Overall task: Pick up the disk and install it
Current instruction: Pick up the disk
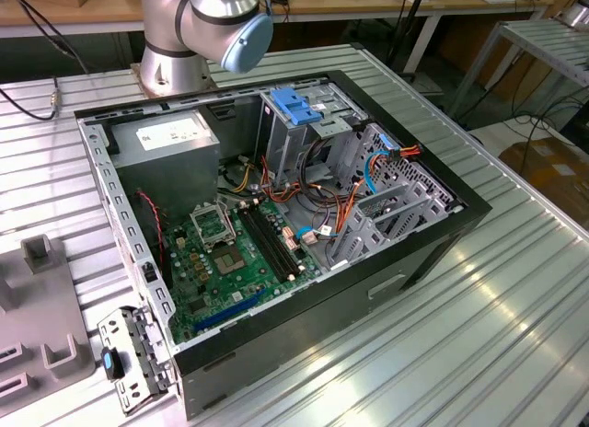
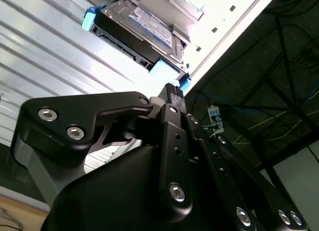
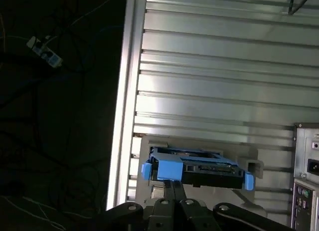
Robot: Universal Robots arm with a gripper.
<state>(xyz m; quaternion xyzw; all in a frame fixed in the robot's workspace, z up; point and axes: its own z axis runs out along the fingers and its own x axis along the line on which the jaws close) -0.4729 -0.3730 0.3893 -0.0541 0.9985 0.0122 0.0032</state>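
Ribbed aluminium table (image 3: pixel 209 71) carries the disk (image 3: pixel 204 167), gripper (image 3: pixel 173 182) pressed together beside it, dark cabled floor (image 3: pixel 50 116) beyond.

1. We take this for a robotics lab or workshop: a robot arm's base (image 1: pixel 175 63) stands on a ribbed aluminium table (image 1: pixel 515 335).
2. On that table we see an open desktop computer case (image 1: pixel 304 344), its motherboard (image 1: pixel 230 252) and wiring bare.
3. Wooden workbenches (image 1: pixel 368 8) line the far side, a loose black cable (image 1: pixel 26 105) trails at far left, and a cardboard box (image 1: pixel 552 165) sits on the floor at the exterior view's right.
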